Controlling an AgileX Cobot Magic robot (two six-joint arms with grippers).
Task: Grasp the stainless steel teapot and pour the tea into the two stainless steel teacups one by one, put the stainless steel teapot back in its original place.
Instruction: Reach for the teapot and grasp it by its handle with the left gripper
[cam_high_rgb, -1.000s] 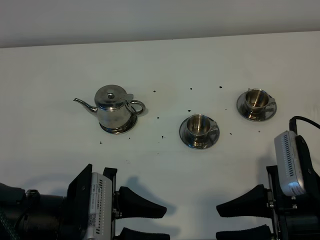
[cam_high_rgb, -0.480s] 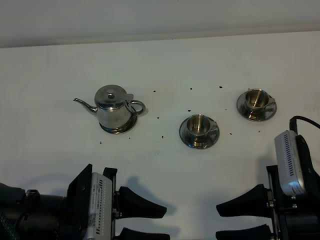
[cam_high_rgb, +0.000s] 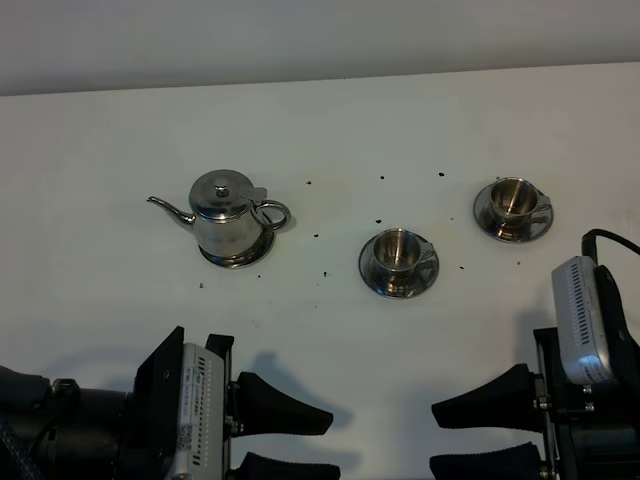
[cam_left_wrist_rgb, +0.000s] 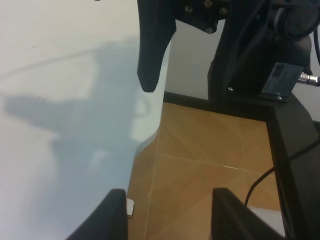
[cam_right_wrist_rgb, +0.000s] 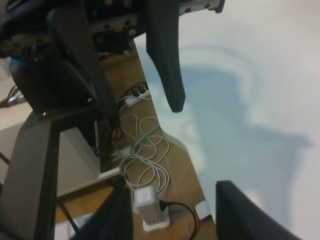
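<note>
While both arms hang at the near edge of the counter (cam_high_rgb: 100, 130), the left gripper (cam_high_rgb: 330, 444) sits nearer than the teapot (cam_high_rgb: 228, 222) and almost straight in front of it, its jaws standing apart with only air between them. The right gripper (cam_high_rgb: 436, 440) is just as near but well off toward the teapot's handle side, jaws likewise parted and holding nothing. The two grippers point at each other across a gap. Below the counter's edge the wrist views show a wooden floor (cam_left_wrist_rgb: 210, 165), and the right one a coil of white cable (cam_right_wrist_rgb: 145, 150).

Between the left gripper and the teapot lies bare white counter with one small dark speck (cam_high_rgb: 201, 285). More specks (cam_high_rgb: 325, 272) dot the surface on the teapot's handle side.

Upright on its round saucer (cam_high_rgb: 240, 260), the teapot has its lid on, its spout turned away from the cups and its loop handle toward them. The nearer cup (cam_high_rgb: 400, 250) stands on its saucer (cam_high_rgb: 372, 272), well apart on the handle side and slightly nearer than the teapot. The second cup (cam_high_rgb: 514, 200) stands farther along that side on its own saucer (cam_high_rgb: 487, 218). Beyond the teapot the counter meets a pale wall (cam_high_rgb: 300, 40).
</note>
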